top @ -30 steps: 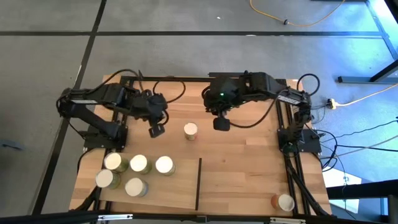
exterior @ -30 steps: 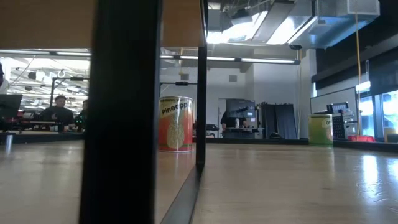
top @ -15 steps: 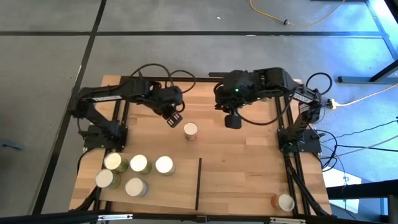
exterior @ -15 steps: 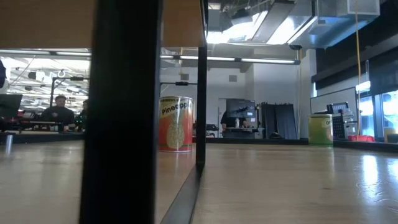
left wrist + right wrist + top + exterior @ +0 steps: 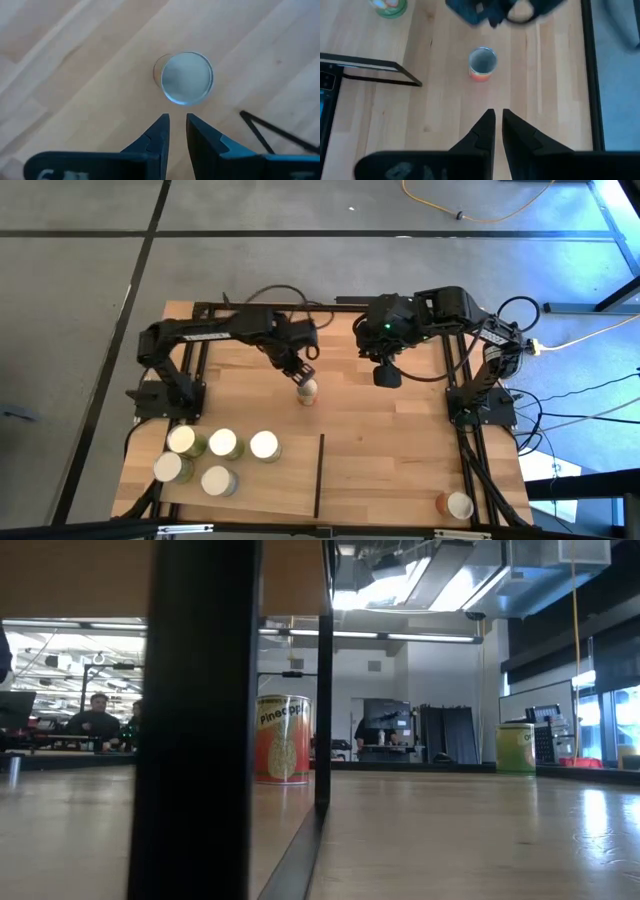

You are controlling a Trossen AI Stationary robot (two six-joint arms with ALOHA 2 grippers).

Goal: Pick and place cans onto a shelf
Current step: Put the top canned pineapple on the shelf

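Left gripper (image 5: 304, 373): over the table's middle, just above the lone orange can (image 5: 307, 390); fingers (image 5: 159, 131) a narrow slit apart, holding nothing, can beyond their tips.
Right gripper (image 5: 386, 374): hangs near the far edge, well right of that can; fingers nearly together, empty.
Shelf (image 5: 400, 480): near edge, dark divider (image 5: 319, 475) at its right.
Other cans: five clustered (image 5: 222, 444) left of the divider; one (image 5: 458, 505) at the near right corner.

My left gripper (image 5: 303, 374) covers part of the can (image 5: 307, 390) top from above. In my right wrist view, my left arm (image 5: 505, 9) is a blur. A dark post (image 5: 195, 720) hides much of the low view.
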